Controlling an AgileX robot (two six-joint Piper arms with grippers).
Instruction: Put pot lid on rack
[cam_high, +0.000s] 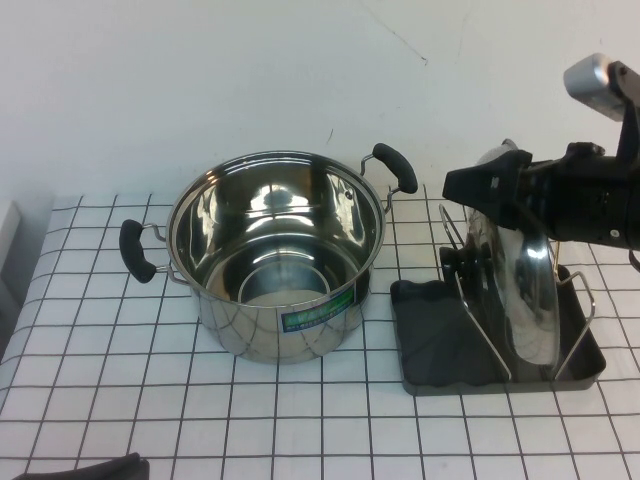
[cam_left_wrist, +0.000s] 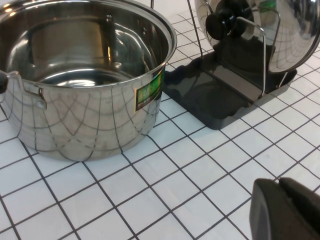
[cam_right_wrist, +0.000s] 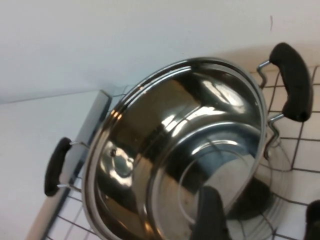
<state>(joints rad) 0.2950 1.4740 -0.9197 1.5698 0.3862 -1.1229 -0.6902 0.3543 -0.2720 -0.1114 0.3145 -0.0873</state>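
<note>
Right gripper (cam_high: 480, 186) spread beside upright pot lid (cam_high: 525, 290) in rack (cam_high: 430, 340); left gripper (cam_left_wrist: 285, 210), state unclear, low.

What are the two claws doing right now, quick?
Left gripper: low over the table's near edge, not touching anything; open or shut cannot be told.
Right gripper: open, above the pot lid standing in the rack.
</note>
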